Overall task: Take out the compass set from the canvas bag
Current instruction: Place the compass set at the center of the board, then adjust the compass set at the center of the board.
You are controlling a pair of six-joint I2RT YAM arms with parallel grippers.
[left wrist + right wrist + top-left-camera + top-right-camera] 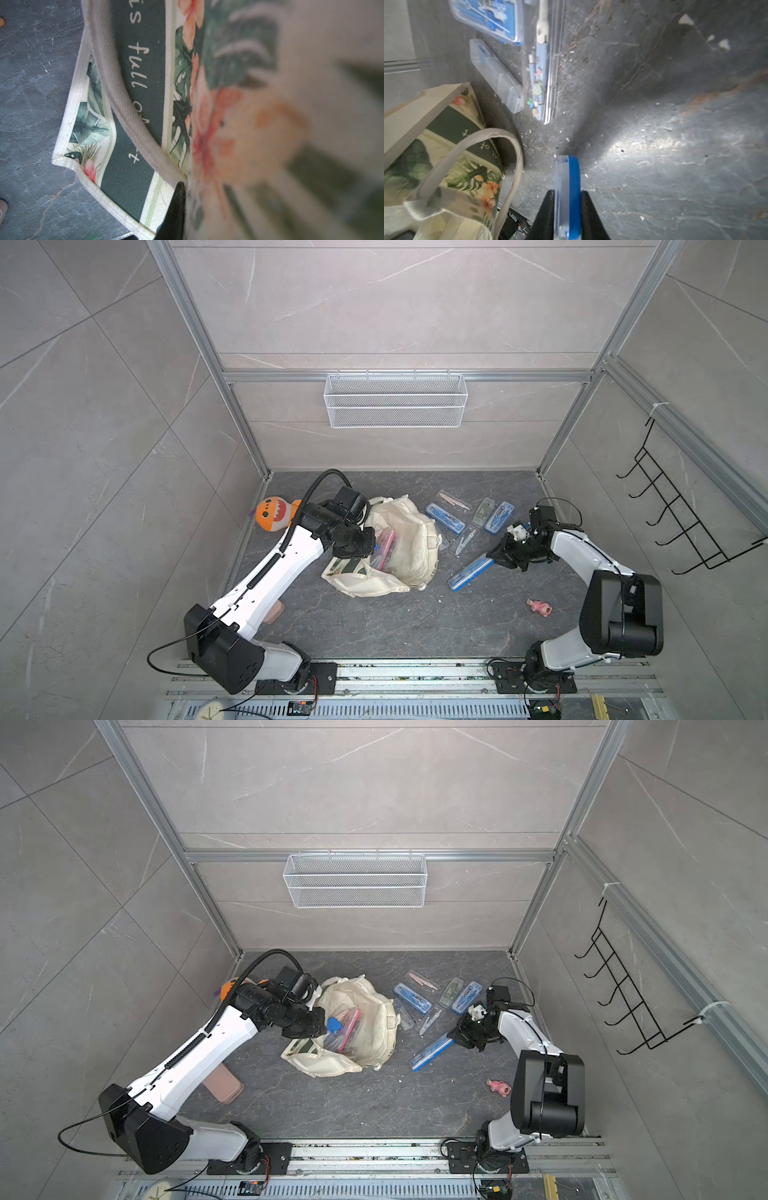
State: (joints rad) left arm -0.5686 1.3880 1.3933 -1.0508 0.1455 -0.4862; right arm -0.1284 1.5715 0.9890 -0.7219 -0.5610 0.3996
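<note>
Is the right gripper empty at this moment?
No, the right gripper is clamped on a blue compass case with a clear lid.

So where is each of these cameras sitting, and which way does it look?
Top views: twin cameras high over the robot's base, looking down at the table; left arm and right arm show.
Left wrist: on the left arm, pressed close to the canvas bag; only the left pincer shows, nipping cloth.
Right wrist: on the right arm, looking along the right pincer, which clamps a blue case.
Shared: every view shows the bag; both top views also show the case.
</note>
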